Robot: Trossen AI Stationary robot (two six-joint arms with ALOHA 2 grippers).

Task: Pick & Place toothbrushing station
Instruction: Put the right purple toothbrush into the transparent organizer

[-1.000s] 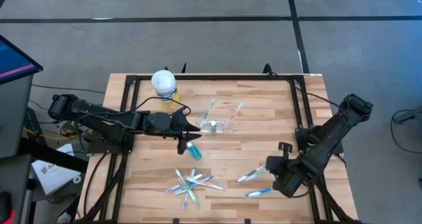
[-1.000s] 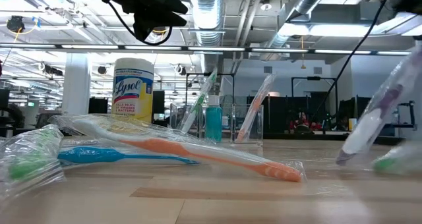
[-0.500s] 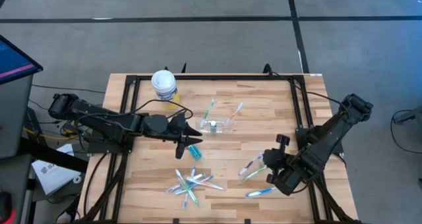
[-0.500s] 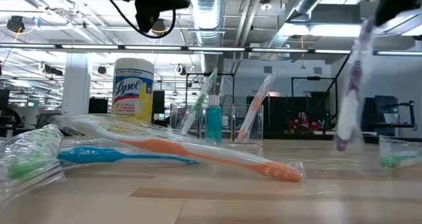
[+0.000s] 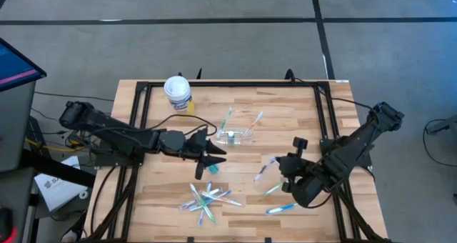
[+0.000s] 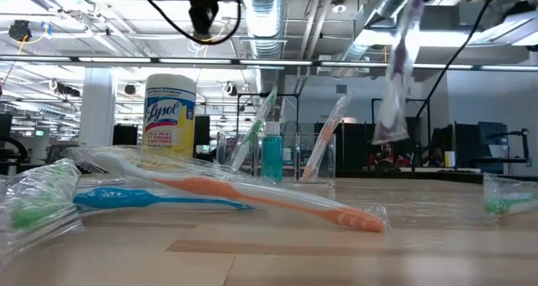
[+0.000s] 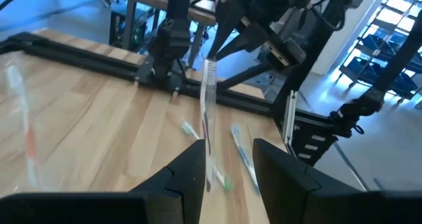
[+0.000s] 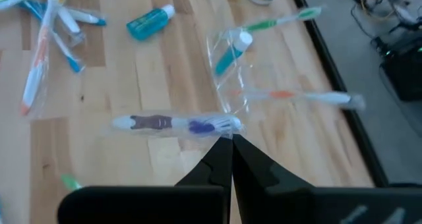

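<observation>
Item: wrapped toothbrush [image 8: 175,124], white with purple markings, lifted clear of table [image 5: 285,129], right of centre. We note right gripper [image 8: 230,141] pinched tight on wrapper edge. Clear cup [image 5: 235,136] at table centre, holding toothbrushes. Left gripper [image 5: 212,157] hovers over teal toothpaste tube [image 5: 211,167], fingers parted, holding nothing.

Right gripper [image 5: 274,173] lifted purple toothbrush [image 5: 265,170] off table, carried toward cup [image 5: 235,136]; left gripper [image 5: 212,159] shifted nearer.
</observation>
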